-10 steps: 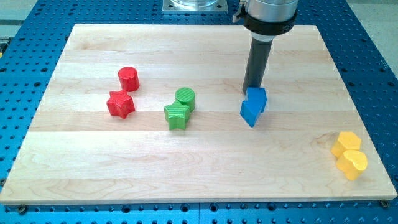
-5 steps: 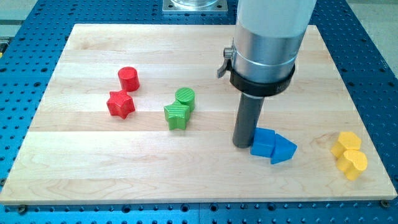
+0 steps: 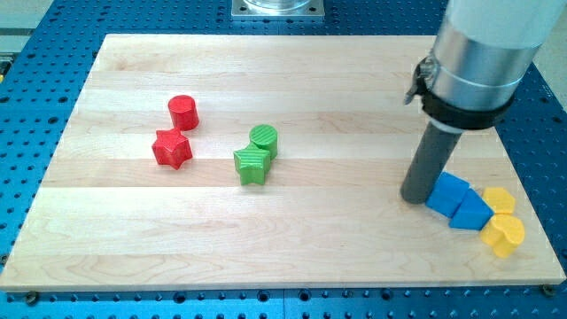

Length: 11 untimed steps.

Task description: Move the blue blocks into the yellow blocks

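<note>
Two blue blocks sit side by side at the view's lower right: a blue cube (image 3: 447, 193) and a blue wedge-like block (image 3: 470, 212). They touch the two yellow blocks, an upper yellow block (image 3: 500, 200) and a lower yellow rounded block (image 3: 504, 235). My tip (image 3: 414, 198) rests on the board just left of the blue cube, touching or nearly touching it. The rod rises from there into the large grey arm body.
A red cylinder (image 3: 182, 112) and a red star (image 3: 172, 148) sit at the left of the wooden board (image 3: 266, 239). A green cylinder (image 3: 263, 139) and a green star-like block (image 3: 252, 165) sit near the middle. The board's right edge lies close behind the yellow blocks.
My tip has swept down and to the right, pushing both blue blocks across the board until they meet the yellow blocks. The lower yellow block has barely shifted.
</note>
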Tool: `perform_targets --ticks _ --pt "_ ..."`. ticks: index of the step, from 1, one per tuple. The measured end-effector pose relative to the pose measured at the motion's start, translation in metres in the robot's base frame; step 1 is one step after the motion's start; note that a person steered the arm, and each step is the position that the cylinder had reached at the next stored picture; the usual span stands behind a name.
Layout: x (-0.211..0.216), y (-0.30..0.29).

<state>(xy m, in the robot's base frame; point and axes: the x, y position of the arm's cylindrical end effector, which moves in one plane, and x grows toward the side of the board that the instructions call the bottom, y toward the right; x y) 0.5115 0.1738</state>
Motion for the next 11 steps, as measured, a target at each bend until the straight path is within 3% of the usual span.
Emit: perform_targets --ticks 2,3,8,10,11 --pt "-0.048 0.040" --pt "-0.052 0.040" --pt "-0.002 0.050" --pt "-0.003 0.055" --pt "-0.035 0.048"
